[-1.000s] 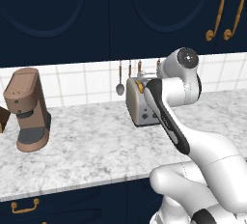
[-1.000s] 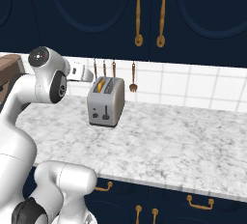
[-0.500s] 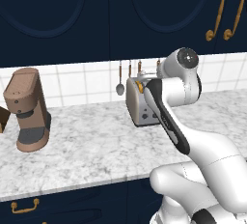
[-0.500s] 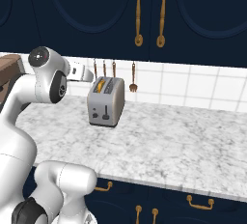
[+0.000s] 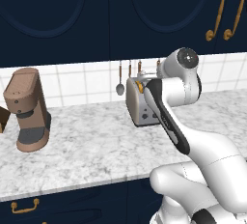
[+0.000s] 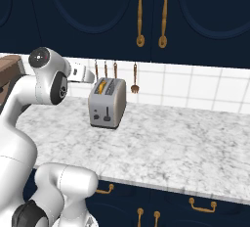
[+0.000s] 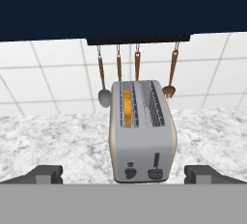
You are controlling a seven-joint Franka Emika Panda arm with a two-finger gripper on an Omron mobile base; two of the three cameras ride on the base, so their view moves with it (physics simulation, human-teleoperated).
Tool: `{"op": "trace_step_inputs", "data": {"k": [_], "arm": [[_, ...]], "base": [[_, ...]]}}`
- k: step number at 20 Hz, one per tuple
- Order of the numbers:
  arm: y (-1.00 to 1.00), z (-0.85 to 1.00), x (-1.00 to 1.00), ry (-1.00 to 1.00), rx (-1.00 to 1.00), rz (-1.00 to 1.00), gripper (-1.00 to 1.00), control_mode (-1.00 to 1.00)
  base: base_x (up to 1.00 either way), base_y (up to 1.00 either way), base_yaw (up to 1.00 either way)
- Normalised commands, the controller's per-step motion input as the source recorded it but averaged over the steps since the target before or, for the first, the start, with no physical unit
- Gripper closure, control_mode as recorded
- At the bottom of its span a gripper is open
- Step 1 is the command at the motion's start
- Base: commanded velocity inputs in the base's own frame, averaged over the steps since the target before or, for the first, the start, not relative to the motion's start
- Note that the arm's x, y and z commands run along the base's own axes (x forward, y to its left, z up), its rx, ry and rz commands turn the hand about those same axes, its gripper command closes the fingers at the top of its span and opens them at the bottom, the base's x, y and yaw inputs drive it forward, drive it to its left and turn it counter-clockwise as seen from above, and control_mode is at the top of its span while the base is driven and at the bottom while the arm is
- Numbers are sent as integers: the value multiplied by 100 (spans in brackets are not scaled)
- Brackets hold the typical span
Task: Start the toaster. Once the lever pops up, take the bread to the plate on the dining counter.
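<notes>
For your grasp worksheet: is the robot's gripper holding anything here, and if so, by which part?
Nothing is held. The gripper is open, short of the toaster, with the bread in its slot.

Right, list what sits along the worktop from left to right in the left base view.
Brown coffee machine → hanging spoon → silver toaster → the arm's white elbow joint.
</notes>
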Motion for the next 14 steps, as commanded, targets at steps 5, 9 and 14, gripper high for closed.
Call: {"op": "trace_step_inputs", "data": {"k": [5,9,14], "arm": [[0,0,0,0,0,0,-100,-100],[0,0,0,0,0,0,-100,-100],[0,0,0,0,0,0,-100,-100]], "base": [[0,0,0],[0,0,0],[0,0,0]]}}
